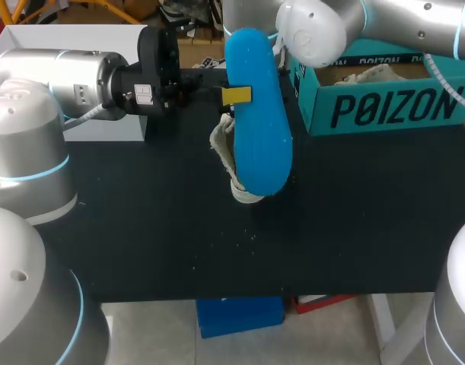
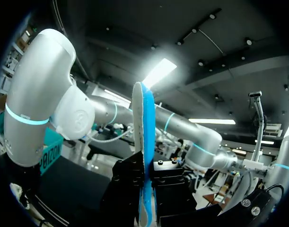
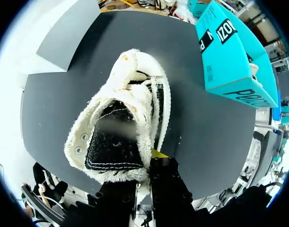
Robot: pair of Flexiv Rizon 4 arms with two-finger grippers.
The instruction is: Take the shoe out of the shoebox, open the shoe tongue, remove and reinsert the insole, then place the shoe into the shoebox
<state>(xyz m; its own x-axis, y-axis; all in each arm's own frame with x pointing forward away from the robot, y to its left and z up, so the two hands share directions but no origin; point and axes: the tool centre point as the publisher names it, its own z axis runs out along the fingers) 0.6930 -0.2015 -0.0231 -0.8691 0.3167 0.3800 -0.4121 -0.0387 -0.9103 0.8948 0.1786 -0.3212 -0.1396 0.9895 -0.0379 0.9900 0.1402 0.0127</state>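
Note:
A blue insole (image 1: pixel 256 114) hangs on edge above the table, with my left gripper (image 1: pixel 234 94) shut on its side. In the left wrist view the insole (image 2: pixel 143 142) stands upright between the black fingers (image 2: pixel 130 189). Below it sits the white fleece-lined high-top shoe (image 1: pixel 226 152), mostly hidden by the insole. My right gripper (image 3: pixel 145 166) is shut on the shoe's collar edge; the shoe (image 3: pixel 118 132) gapes toward that camera, showing its black tongue. The teal shoebox (image 1: pixel 384 106) stands open at the back right, with paper inside.
A white lid or box (image 1: pixel 72 46) lies at the back left, behind my left arm. The shoebox (image 3: pixel 229 56) is off to the shoe's side. My right arm (image 2: pixel 40 94) crosses ahead of the left gripper. Bare black tabletop (image 1: pixel 156 228) lies in front.

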